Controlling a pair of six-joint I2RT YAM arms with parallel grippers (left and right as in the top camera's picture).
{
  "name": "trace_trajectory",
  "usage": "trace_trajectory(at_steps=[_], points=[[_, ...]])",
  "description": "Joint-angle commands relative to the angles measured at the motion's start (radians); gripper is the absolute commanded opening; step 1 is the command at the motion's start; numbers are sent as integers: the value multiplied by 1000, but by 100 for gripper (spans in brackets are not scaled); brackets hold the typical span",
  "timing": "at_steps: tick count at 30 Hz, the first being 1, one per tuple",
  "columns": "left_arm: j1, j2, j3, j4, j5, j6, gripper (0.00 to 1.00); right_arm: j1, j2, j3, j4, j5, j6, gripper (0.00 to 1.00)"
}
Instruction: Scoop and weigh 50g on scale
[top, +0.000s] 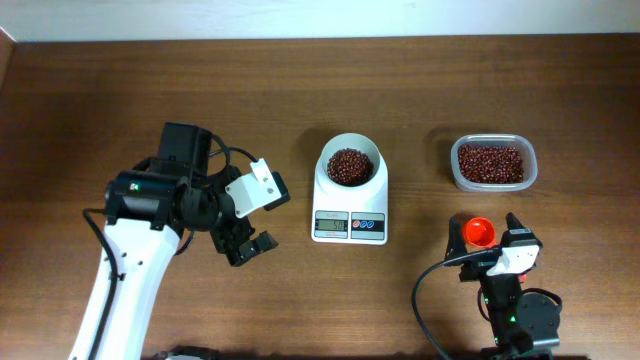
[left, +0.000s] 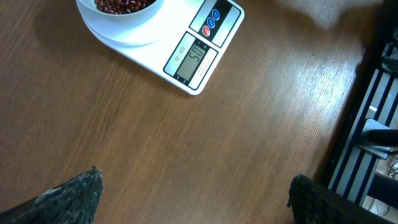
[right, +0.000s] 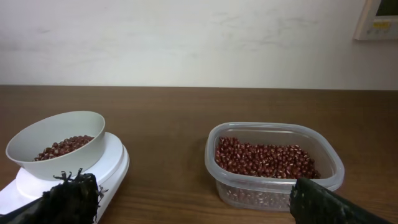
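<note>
1. The scoop's (top: 479, 231) handle is hidden under the right gripper (right: 199, 208); the scale's (top: 349, 195) digits are readable.
2. Both grippers are wide, holding nothing; the left gripper (left: 196, 199) hangs left of the scale.
3. The beans (top: 349, 165) lie in the scale's bowl (top: 326, 160), centre.

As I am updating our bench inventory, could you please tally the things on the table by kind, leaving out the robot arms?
Scale with its bowl: 1
Clear tub: 1
Orange-red scoop: 1
Bean heaps: 2, the bowl heap and the tub heap
Total: 5
</note>
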Motion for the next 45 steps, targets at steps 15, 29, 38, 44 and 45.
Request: trace_trajectory(at_steps=[15,29,38,44,45], points=[[4,-98,10,-312,-16,11,99,-6,-10,-5,-8,16,-10,99],[4,-956,-15,-375,-8,12,99,-6,-10,-5,-8,16,-10,99],[4,-1036,-48,-373,-1,13,99,-6,-10,-5,-8,16,-10,99],[4,-1089,-47,-396,21,65,99,-6,-10,-5,-8,16,-10,99],[4,-1117,-47,-394,21,65,99,-6,-10,-5,-8,16,-10,99]])
